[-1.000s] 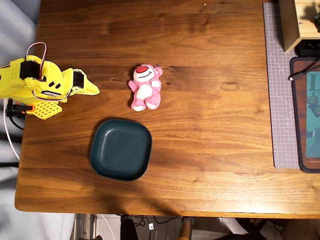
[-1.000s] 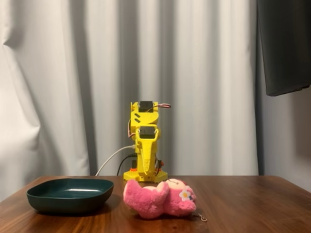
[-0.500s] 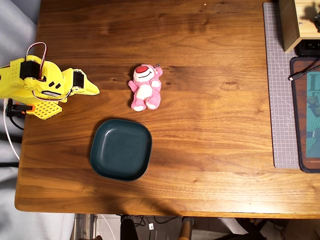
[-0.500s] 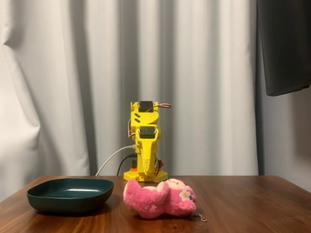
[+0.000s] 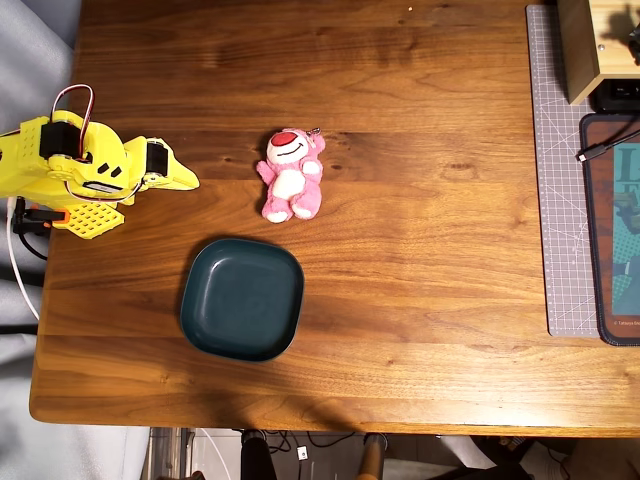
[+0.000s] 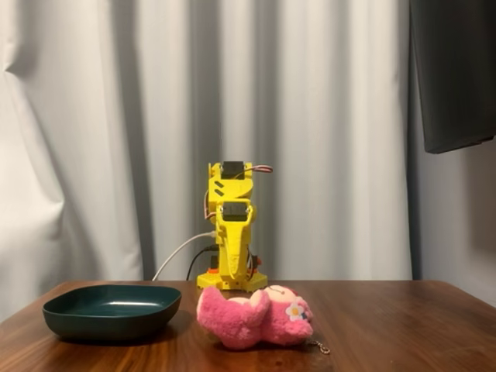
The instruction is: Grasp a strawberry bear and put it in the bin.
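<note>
Logging my gripper (image 5: 185,180) with jaws closed and empty, strawberry bear (image 5: 292,176) lying near ahead of its tip, bin (image 5: 241,298) beside; soft plush may slip from a shallow pinch.

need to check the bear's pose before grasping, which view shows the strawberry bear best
The overhead view: the strawberry bear lies face up, whole outline clear, ahead of the gripper and near the bin. The fixed view shows it side-on, face hidden, keychain trailing right.
</note>
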### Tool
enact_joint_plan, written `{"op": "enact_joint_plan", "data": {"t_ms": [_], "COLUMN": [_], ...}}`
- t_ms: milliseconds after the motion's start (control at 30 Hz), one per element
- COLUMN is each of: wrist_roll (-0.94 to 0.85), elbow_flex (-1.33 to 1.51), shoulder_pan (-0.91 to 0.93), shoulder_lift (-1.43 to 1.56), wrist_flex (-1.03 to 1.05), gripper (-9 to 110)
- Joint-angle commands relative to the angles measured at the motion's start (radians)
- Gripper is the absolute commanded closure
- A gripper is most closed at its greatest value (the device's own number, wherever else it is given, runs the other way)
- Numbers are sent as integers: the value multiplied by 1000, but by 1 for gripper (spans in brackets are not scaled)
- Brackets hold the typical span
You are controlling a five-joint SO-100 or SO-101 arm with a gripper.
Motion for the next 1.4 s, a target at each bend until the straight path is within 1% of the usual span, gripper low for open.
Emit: {"op": "enact_joint_plan", "data": {"t_ms": [0,100,167,300,467,533,733,833,900,1167,1267,1367], "wrist_roll": [-2,-6,-95,-115,-117,-117,-114,-106,-101,-114,-115,-98], "elbow_flex": [-21,-21,-20,-52,-144,-201,-500,-604,-673,-882,-957,-1011], "shoulder_pan": [11,5,5,2,5,-5,-35,-34,-40,-140,-120,-60], "shoulder_lift": [25,25,25,25,-52,-146,-641,-830,-945,-1253,-1339,-1388], "wrist_flex": [-3,-3,-11,-44,-71,-94,-94,-54,-26,11,64,103], "gripper": [102,102,102,102,100,98,96,90,90,89,88,83]}}
